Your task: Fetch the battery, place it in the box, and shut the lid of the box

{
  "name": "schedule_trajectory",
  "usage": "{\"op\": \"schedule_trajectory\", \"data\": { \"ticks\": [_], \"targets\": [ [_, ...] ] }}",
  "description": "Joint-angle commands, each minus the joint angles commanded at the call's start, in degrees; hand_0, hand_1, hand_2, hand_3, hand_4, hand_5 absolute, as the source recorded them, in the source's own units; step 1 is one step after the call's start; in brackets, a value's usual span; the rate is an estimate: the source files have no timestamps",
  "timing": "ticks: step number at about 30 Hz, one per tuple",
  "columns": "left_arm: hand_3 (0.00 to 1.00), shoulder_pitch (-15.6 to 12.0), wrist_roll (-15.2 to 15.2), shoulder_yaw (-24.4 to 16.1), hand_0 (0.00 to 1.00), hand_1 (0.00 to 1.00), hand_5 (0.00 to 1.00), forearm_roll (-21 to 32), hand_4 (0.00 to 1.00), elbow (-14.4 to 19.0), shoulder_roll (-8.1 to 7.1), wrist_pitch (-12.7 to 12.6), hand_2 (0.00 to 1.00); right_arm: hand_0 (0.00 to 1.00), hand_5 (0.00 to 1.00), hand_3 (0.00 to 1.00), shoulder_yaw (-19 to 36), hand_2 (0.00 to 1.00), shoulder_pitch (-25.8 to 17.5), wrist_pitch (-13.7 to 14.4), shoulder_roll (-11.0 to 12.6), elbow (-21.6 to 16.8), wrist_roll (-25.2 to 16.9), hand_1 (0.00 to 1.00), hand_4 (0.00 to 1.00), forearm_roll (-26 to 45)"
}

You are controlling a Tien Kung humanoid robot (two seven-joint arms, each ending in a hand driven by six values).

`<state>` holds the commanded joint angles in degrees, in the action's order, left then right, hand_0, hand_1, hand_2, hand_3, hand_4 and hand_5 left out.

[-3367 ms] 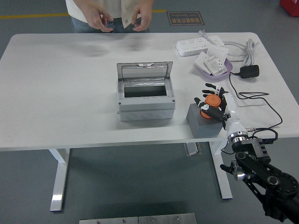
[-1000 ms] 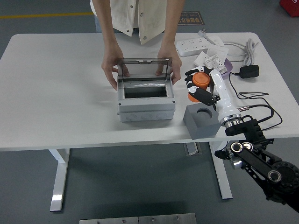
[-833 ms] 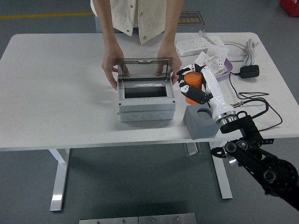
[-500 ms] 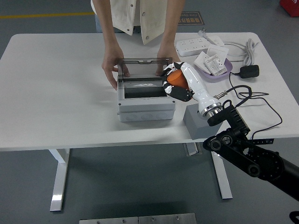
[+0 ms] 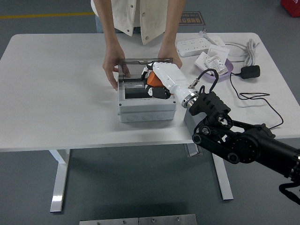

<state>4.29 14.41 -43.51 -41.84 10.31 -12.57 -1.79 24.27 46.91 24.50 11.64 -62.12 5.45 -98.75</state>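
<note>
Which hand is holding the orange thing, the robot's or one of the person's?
The robot's right hand holds the orange battery over the open box. The person's hands only steady the lid.

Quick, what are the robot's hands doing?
Right robot hand: closed on the orange battery, over the open box.
Left robot hand: not in view.

The right hand [image 5: 158,83] hides most of the battery [image 5: 152,79].

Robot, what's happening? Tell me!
Right hand shut on orange battery, over the open box. Person's hands holding lid up. Left hand unseen.
</note>
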Motion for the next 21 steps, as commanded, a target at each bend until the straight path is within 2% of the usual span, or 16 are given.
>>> {"op": "schedule_trajectory", "data": {
  "ticks": [5,11,21],
  "targets": [
    [0.779,-0.01,0.24,-0.07,0.699,0.795,0.401,-0.19,0.892,0.00,-0.21,0.14,0.747,0.053,0.002,0.229,-3.38,0.293,3.57,-0.71,-1.20,3.95,0.87,0.198,0.002,-0.82],
    [0.778,0.22,0.46,-0.20,0.700,0.796,0.401,-0.58,0.891,0.00,-0.53,0.22,0.749,0.061,0.002,0.229,-8.60,0.289,7.23,0.09,-2.97,7.38,-0.05,0.198,0.002,0.88],
    [0.782,0.79,0.40,0.53,0.700,0.797,0.400,-0.42,0.891,0.00,-0.84,0.34,0.750,0.073,0.002,0.229,-17.64,0.288,10.21,3.65,-5.58,11.47,-4.97,0.200,0.002,5.45]
  ]
}}
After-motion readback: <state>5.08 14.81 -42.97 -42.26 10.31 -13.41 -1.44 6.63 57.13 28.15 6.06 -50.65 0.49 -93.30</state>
